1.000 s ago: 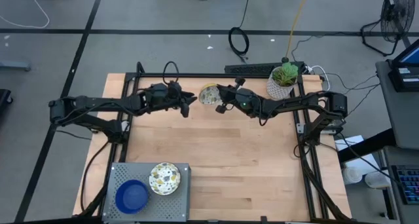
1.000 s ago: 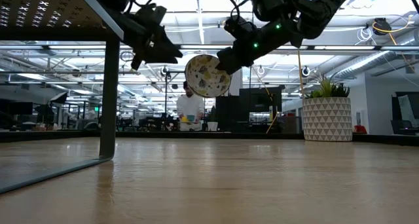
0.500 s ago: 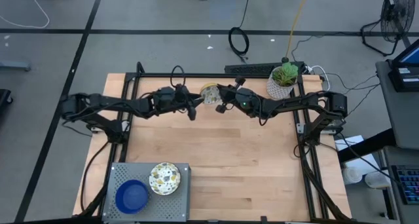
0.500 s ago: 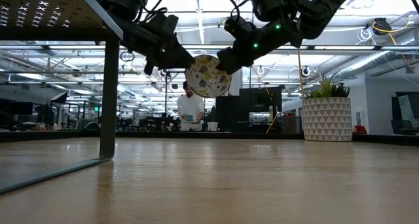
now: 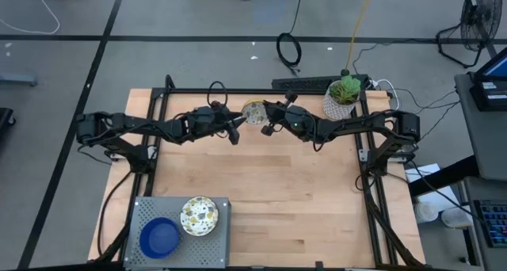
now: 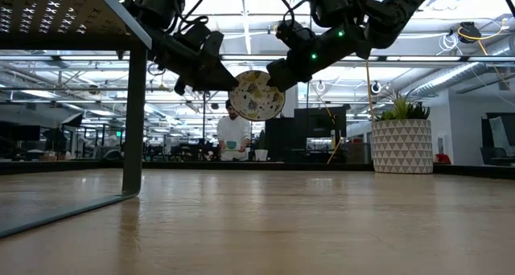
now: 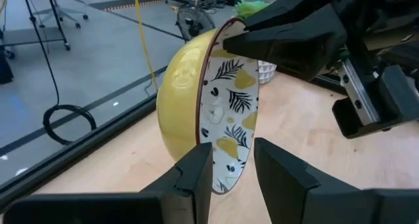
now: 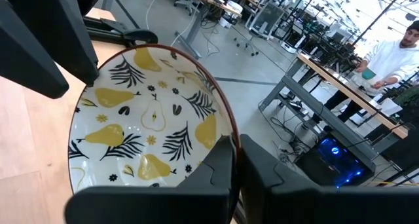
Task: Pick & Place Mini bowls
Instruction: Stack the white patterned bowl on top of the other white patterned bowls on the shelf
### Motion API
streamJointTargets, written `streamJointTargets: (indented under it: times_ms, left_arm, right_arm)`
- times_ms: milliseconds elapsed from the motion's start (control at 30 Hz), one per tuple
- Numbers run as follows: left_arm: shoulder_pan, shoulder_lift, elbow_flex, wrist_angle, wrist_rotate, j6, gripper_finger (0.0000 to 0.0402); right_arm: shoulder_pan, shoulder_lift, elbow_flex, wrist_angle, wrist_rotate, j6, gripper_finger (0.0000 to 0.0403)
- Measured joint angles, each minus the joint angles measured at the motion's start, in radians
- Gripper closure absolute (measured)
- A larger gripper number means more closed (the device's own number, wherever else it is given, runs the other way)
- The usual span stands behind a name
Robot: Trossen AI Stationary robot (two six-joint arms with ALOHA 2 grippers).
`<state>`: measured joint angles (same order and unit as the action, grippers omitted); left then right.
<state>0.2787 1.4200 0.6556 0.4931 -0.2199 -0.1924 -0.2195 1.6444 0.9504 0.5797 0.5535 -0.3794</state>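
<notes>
A mini bowl (image 6: 256, 96), yellow outside and white inside with yellow pears and black leaves, hangs on edge high above the table's far middle. My right gripper (image 8: 234, 145) is shut on its rim. My left gripper (image 7: 232, 165) is open, and its fingers straddle the opposite rim, one on the yellow outside, one on the patterned inside. A blue mini bowl (image 5: 160, 236) and a patterned mini bowl (image 5: 199, 215) rest on their bases on the grey tray (image 5: 142, 209) at the near left. My right gripper pinches the bowl's rim (image 8: 219, 129), one finger inside and one outside. Its fingers come about level from the table's right. The bowl stands on edge, clear of the table, its inside turned toward the near edge. My left gripper has a finger (image 7: 196, 175) close on each side of the rim (image 7: 226, 178); I cannot tell whether they touch it.
A white pot with a green plant (image 5: 342, 97) stands at the far right. The grey tray is a raised perforated platform on a leg (image 6: 135, 122) at the near left. A bare wood tabletop (image 5: 301, 192) lies below the bowl. A person stands in the room behind.
My left gripper has gone toward the table's right and a little down, up to the bowl, until its fingers stand on either side of the rim. It has also rolled somewhat. The bowl and my right gripper have kept still.
</notes>
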Motion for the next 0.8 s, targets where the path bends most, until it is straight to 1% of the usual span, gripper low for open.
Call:
streamJointTargets:
  times_ms: [233, 467, 633, 800]
  left_arm:
    - [-0.002, 0.000, 0.000, -0.005, -0.009, 0.065, 0.0282]
    - [-0.017, 0.000, 0.000, -0.006, -0.028, 0.168, 0.0282]
    - [-0.018, 0.000, 0.000, -0.006, -0.108, 0.164, 0.0282]
    - [-0.020, 0.000, 0.000, -0.005, -0.125, 0.152, 0.0282]
  right_arm:
    - [0.000, 0.000, 0.000, -0.014, 0.001, 0.001, 0.0403]
    - [0.000, 0.000, 0.000, -0.032, 0.000, 0.000, 0.0403]
    - [0.002, 0.000, 0.000, -0.024, -0.013, 0.006, 0.0403]
    - [0.003, 0.000, 0.000, -0.017, -0.019, 0.027, 0.0403]
